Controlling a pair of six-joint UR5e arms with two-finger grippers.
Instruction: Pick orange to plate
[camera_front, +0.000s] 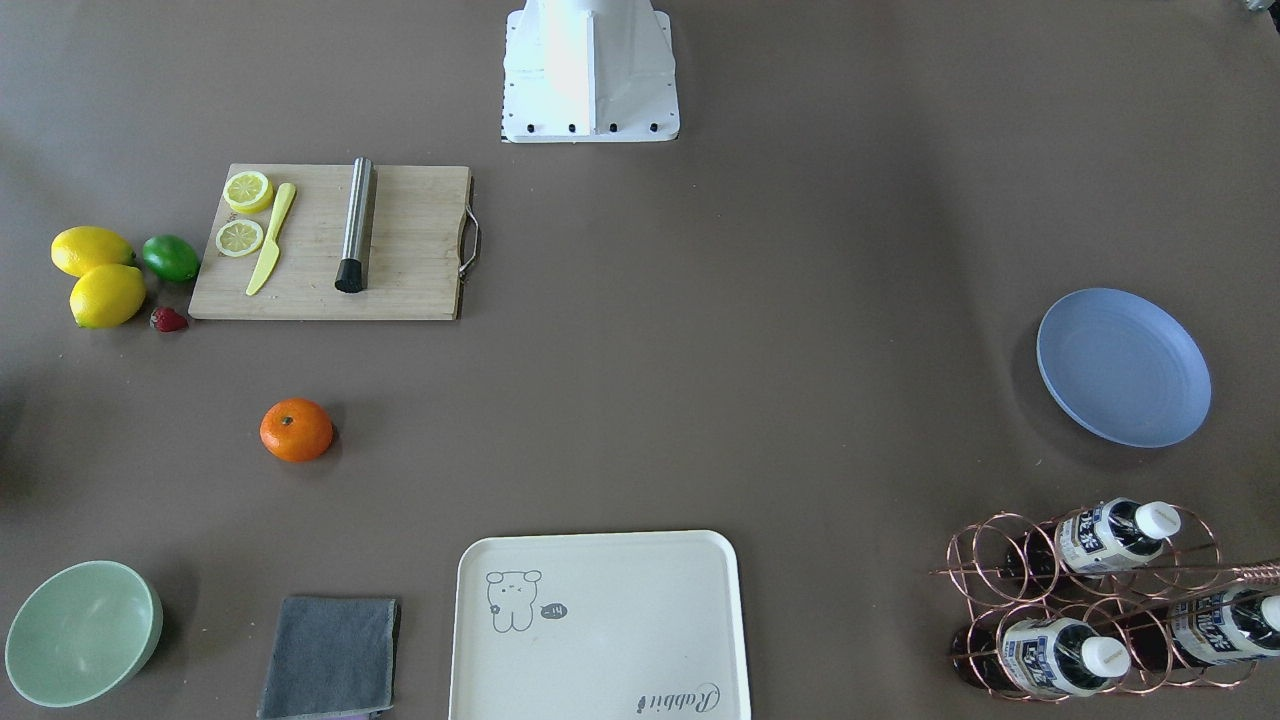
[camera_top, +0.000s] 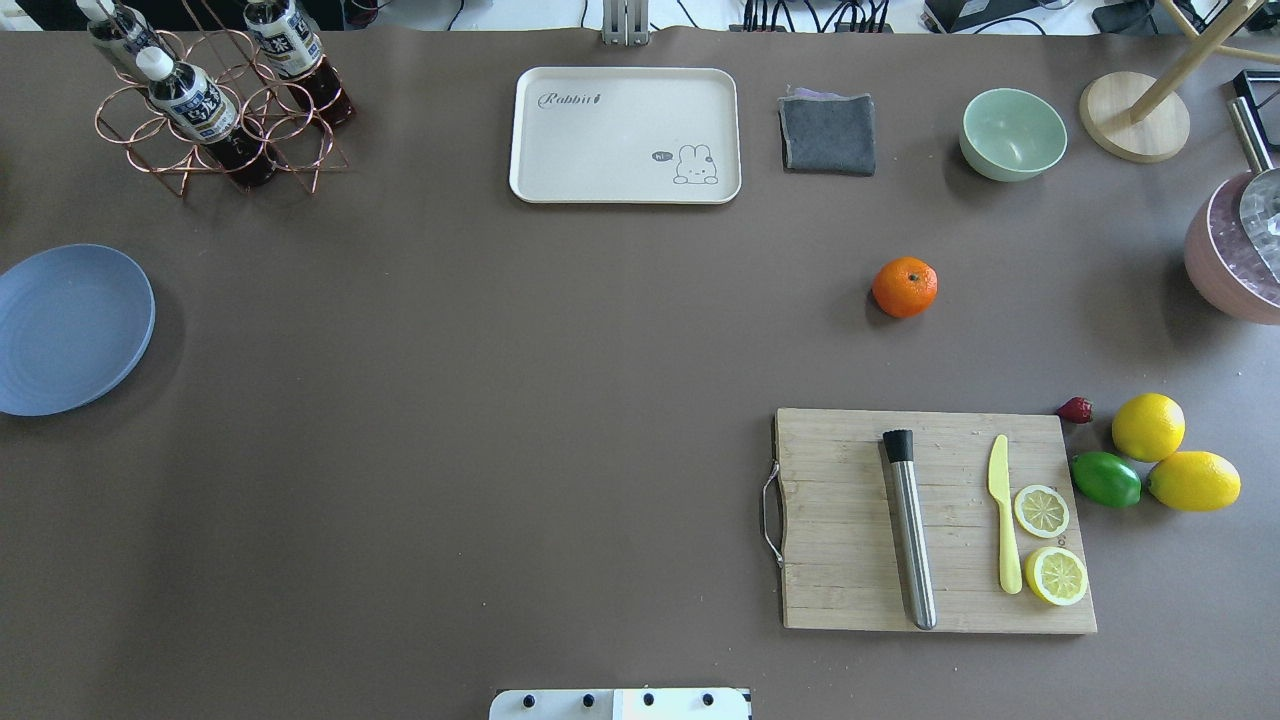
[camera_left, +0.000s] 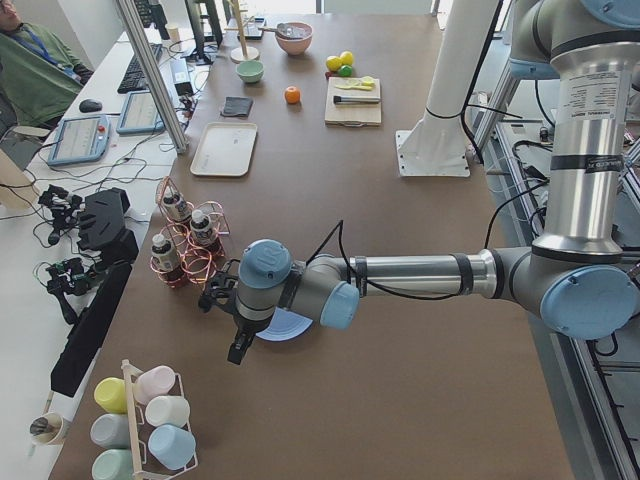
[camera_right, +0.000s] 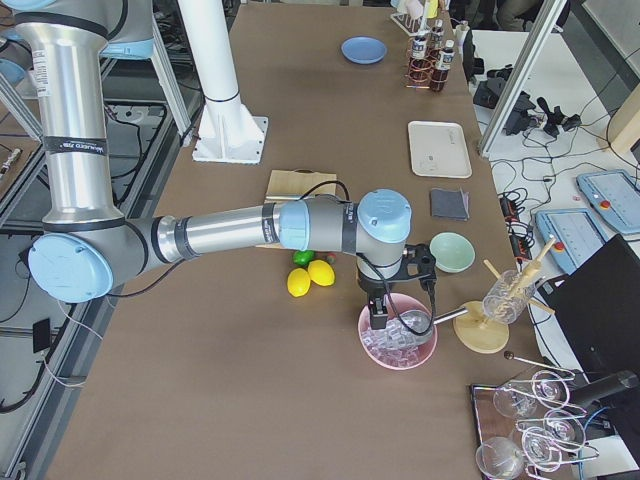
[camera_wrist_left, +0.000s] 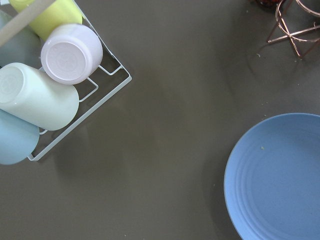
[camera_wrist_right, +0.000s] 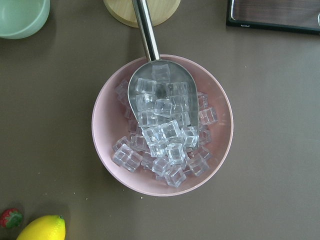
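The orange (camera_front: 296, 430) (camera_top: 905, 287) lies alone on the brown table, between the cutting board (camera_top: 935, 520) and the pale-green bowl (camera_top: 1013, 133). The blue plate (camera_front: 1123, 367) (camera_top: 70, 330) sits empty at the table's opposite end, on my left side. My left gripper (camera_left: 238, 348) hangs just beside the plate (camera_wrist_left: 280, 180), far from the orange (camera_left: 292, 95). My right gripper (camera_right: 378, 318) hovers over a pink bowl of ice (camera_wrist_right: 162, 125), beyond the lemons. Both grippers show only in the side views, so I cannot tell whether they are open or shut.
Two lemons (camera_top: 1170, 455), a lime (camera_top: 1105, 479) and a strawberry (camera_top: 1076, 409) lie beside the board. A cream tray (camera_top: 625, 135), a grey cloth (camera_top: 827, 133) and a copper bottle rack (camera_top: 215, 100) line the far edge. A rack of cups (camera_wrist_left: 45, 85) stands near the plate.
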